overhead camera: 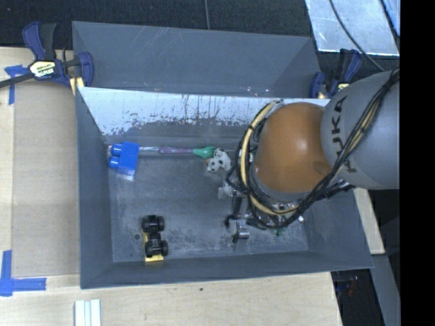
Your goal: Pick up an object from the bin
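My gripper (pixel 233 212) hangs low over the bin floor right of centre, under the arm's orange dome. Its two fingertips (pixel 239 233) stand apart with only bare floor showing between them, so it is open and holds nothing. Closest to it, just up and to the left, lies a small white lump with dark dots (pixel 218 161). Beside that ends the green tip (pixel 204 153) of a thin translucent purple stick (pixel 170 152) that runs left along the back wall to a blue block (pixel 124 158).
A black and yellow toy car (pixel 153 236) sits near the front left corner, well away from the gripper. The arm and its cables cover the bin's right part. Bare floor lies between the car and the gripper.
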Robot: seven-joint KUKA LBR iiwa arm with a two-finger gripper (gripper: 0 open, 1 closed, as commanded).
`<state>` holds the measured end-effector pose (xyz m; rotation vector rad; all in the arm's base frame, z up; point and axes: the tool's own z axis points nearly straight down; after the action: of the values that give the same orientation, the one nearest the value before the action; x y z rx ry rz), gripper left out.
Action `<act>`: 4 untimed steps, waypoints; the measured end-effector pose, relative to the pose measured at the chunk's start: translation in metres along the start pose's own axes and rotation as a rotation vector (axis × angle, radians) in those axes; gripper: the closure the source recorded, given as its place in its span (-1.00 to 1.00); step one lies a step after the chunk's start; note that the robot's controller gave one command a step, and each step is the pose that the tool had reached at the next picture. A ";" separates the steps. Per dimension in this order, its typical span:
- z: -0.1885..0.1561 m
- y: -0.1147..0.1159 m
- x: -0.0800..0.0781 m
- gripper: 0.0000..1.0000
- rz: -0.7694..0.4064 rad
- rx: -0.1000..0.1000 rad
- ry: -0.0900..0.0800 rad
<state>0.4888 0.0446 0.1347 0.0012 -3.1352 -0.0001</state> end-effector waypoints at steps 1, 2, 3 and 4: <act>-0.004 0.000 -0.002 -1.00 0.001 0.000 -0.008; 0.050 -0.083 -0.024 -1.00 -0.090 0.001 -0.010; 0.024 -0.102 -0.034 -1.00 -0.017 -0.003 -0.012; 0.023 -0.081 -0.032 -1.00 -0.250 0.000 -0.010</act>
<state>0.5203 -0.0360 0.1117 0.3941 -3.1210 -0.0014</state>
